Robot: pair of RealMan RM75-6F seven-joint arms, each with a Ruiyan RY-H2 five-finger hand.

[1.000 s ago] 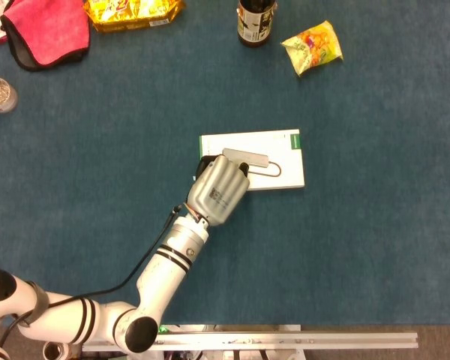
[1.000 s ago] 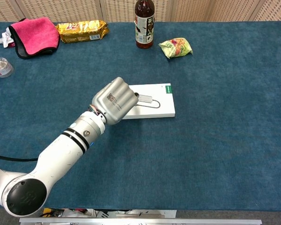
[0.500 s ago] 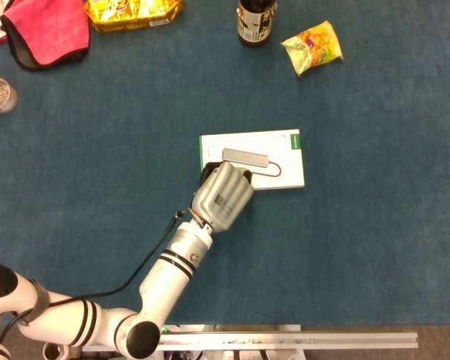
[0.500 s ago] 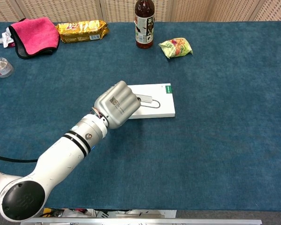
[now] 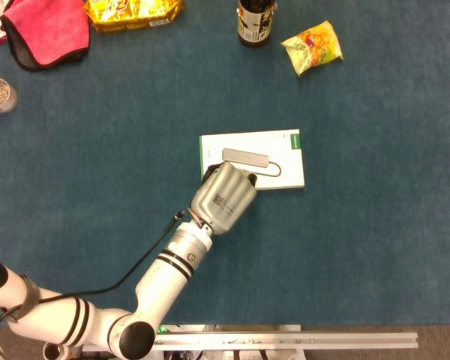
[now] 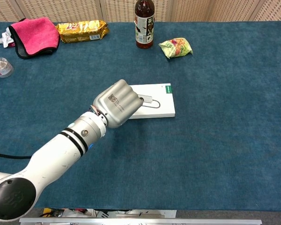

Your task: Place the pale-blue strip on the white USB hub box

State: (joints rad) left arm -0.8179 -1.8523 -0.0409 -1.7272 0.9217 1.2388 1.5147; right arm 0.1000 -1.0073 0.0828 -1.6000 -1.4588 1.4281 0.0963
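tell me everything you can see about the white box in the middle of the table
The white box is a flat rectangular carton, cardboard by the look of it, lying flat on the blue table near its middle. A narrow green stripe marks its far right end, and its top bears a picture of a grey USB hub with a looped cable. The left robot hand, fingers curled, covers its near left corner; whether it touches the box cannot be told. The pale-blue strip is not visible on it.

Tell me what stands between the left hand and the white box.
Nothing visible does. The left hand hangs over the near-left corner of the white box, covering it. No pale-blue strip shows in either view, so I cannot tell whether the hand holds it. The bottle and snack bag stand well behind.
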